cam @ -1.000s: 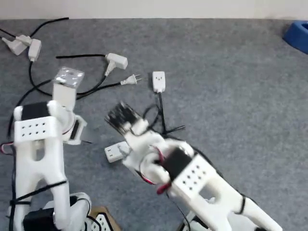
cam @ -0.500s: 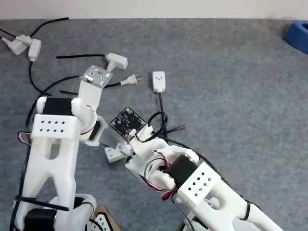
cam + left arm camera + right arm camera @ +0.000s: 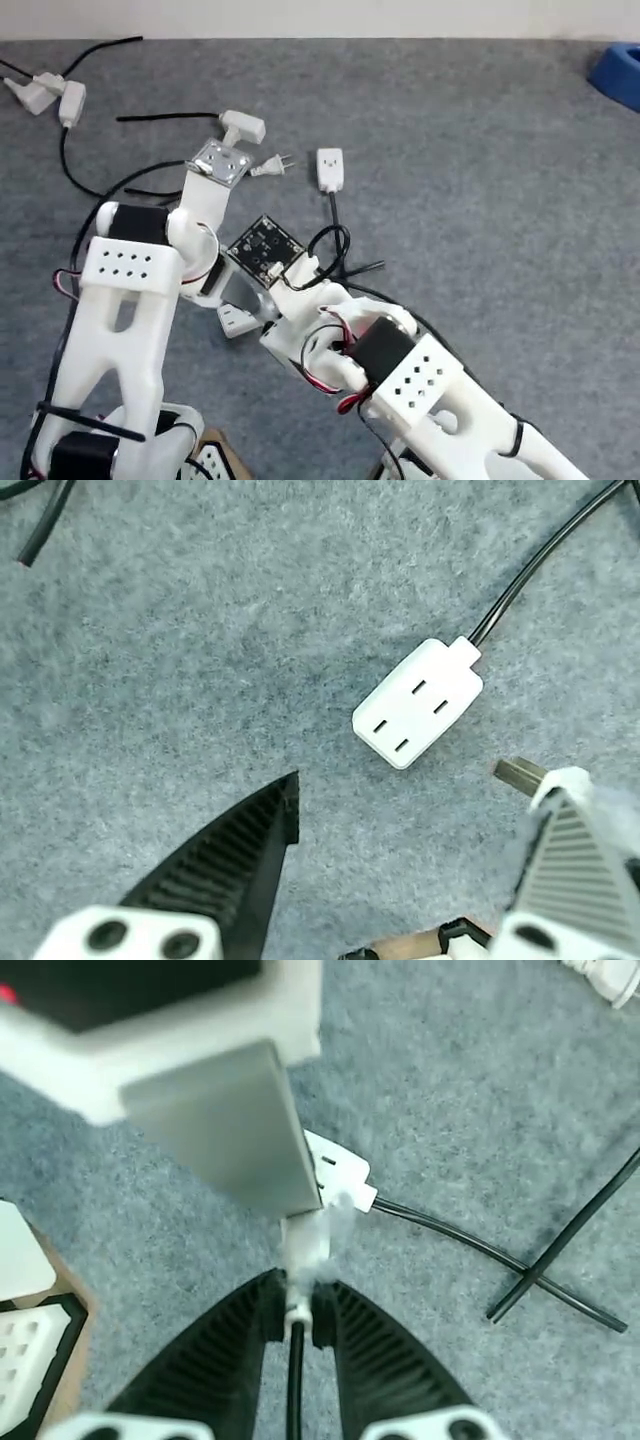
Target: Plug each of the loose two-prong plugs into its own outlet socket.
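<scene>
Left gripper [image 3: 425, 785]: spread apart above a white plastic outlet socket [image 3: 417, 703].
Right gripper [image 3: 298, 1285]: pinching a white black-corded plug [image 3: 303, 1245].

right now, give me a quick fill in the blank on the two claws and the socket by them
1. The left claw hangs ___ over the grey carpet, holding nothing.
2. The right claw is ___ on a white plug.
3. The white socket under the left claw shows ___ slots.

Missing words: open; shut; four
</scene>
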Motion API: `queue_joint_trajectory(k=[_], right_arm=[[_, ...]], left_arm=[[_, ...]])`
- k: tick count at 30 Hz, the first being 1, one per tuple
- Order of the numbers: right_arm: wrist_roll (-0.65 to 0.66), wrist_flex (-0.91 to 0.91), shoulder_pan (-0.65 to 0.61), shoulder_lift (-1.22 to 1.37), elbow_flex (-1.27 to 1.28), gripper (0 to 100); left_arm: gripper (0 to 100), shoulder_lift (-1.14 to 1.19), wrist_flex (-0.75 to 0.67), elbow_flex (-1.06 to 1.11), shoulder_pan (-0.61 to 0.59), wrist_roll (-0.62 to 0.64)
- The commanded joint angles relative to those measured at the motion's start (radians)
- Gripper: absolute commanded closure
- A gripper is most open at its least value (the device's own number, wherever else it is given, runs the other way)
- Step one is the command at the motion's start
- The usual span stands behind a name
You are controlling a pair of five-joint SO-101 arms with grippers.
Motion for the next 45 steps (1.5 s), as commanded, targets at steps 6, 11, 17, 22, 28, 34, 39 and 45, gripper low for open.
queue_joint_trajectory(k=[6, 11, 17, 22, 28, 34, 39, 45], right_arm=[[-0.011, 0.004, 0.004, -0.027, -0.068, 99.2], [-0.009, 0.004, 0.005, -0.025, -0.068, 99.2], [-0.008, 0.004, 0.005, -0.025, -0.068, 99.2], [-0.008, 0.004, 0.007, -0.025, -0.068, 99.2], [-0.006, 0.005, 0.008, -0.025, -0.065, 99.2], [-0.005, 0.039, 0.012, -0.004, -0.068, 99.2], [-0.014, 0.148, 0.022, 0.234, -0.239, 99.2], [-0.055, 0.321, 0.056, 0.522, -0.611, 99.2]], left_arm=[[65, -0.001, -0.02, 0.007, 0.022, 0.008], [65, -0.001, -0.018, 0.007, 0.022, 0.008], [65, -0.001, -0.015, 0.013, 0.022, 0.008], [65, -0.001, -0.02, 0.03, 0.024, 0.008], [65, -0.002, -0.02, 0.022, 0.018, 0.008], [65, -0.005, -0.023, -0.073, -0.176, 0.029], [65, -0.004, -0.086, -0.081, -0.424, 0.028], [65, -0.004, -0.124, -0.068, -0.673, -0.064]])
